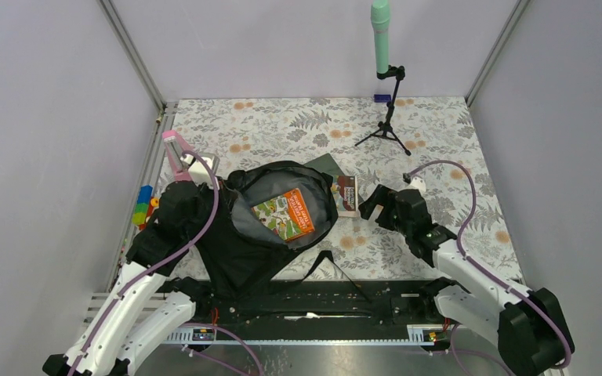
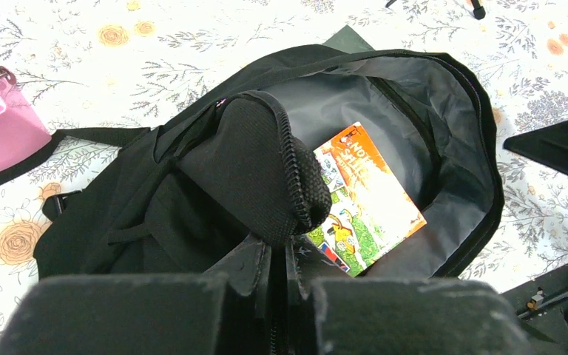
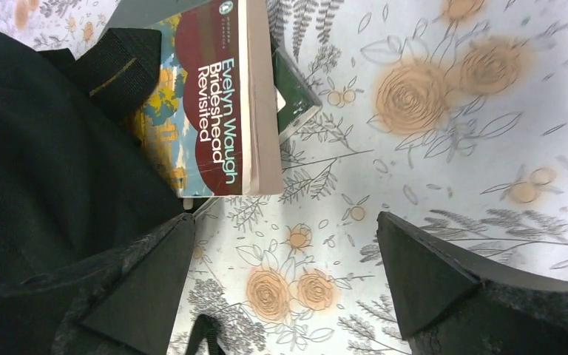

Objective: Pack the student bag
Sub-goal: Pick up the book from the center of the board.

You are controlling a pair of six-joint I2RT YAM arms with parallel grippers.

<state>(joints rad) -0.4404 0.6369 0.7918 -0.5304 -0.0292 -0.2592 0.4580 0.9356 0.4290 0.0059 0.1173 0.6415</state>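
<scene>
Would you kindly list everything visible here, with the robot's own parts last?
student bag: one, black, centre-left on the cloth, unzipped
picture book: one, orange and green, inside the bag
paperback: one, maroon front cover, beside the bag's right edge
flat item: one, dark green, partly under the paperback
pink object: one, left of the bag
toy blocks: small cluster, multicoloured, table's left edge
tripod: one, black, far side, holding a mint-green cylinder
small block: one, purple, behind the tripod
tablecloth: one, white floral, covering the table
left end effector: one, black, shut on the bag's zipped rim
right end effector: one, black, open, over the cloth near the paperback
</scene>
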